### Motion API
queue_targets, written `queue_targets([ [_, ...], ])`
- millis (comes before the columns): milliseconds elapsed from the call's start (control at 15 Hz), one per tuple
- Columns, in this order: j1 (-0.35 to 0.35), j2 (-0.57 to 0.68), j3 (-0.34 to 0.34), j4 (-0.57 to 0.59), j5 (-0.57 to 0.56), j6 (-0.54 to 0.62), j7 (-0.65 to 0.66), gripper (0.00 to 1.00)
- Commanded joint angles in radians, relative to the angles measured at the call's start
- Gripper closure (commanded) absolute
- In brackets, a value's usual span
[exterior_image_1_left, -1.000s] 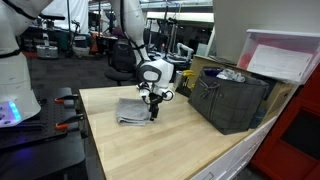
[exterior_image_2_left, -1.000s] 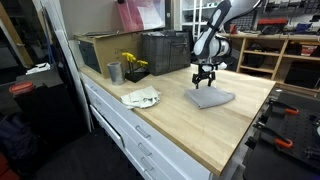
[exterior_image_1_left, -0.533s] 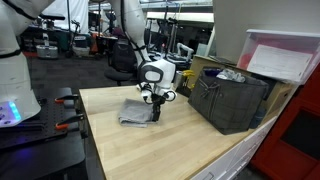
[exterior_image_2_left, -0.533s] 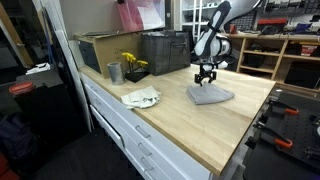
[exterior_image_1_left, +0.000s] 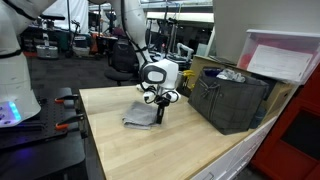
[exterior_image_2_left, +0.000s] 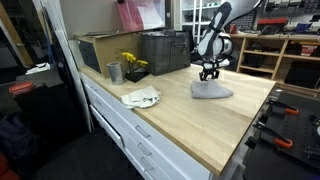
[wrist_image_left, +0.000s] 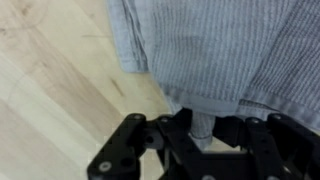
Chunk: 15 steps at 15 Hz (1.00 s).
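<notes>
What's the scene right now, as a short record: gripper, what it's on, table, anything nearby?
Grip: gripper low over the table, fingers pinched together on a fold at the cloth's edge
Held item: grey cloth, ribbed, mostly lying on the table, bunched up where it is pinched
Surface: wooden table, light wood
Nearby: white rag, metal cup and dark crate, all apart from the gripper
</notes>
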Motion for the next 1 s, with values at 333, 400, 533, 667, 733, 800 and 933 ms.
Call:
queue_targets([
  [333, 0.007, 0.096, -0.199, 0.078, -0.01, -0.081, 0.322, 0.98],
  [400, 0.006, 0.097, -0.204, 0.064, -0.004, -0.105, 0.353, 0.98],
  [533, 0.002, 0.095, -0.204, 0.046, 0.009, -0.15, 0.425, 0.65],
  [667, -0.016, 0.063, -0.186, 0.036, 0.028, -0.185, 0.476, 0.51],
  [733, -0.019, 0.044, -0.186, 0.025, 0.031, -0.186, 0.496, 0.44],
  [800, -0.018, 0.006, -0.189, 0.005, 0.026, -0.181, 0.494, 0.35],
  [933, -0.009, -0.049, -0.204, -0.031, 0.009, -0.16, 0.502, 0.2],
])
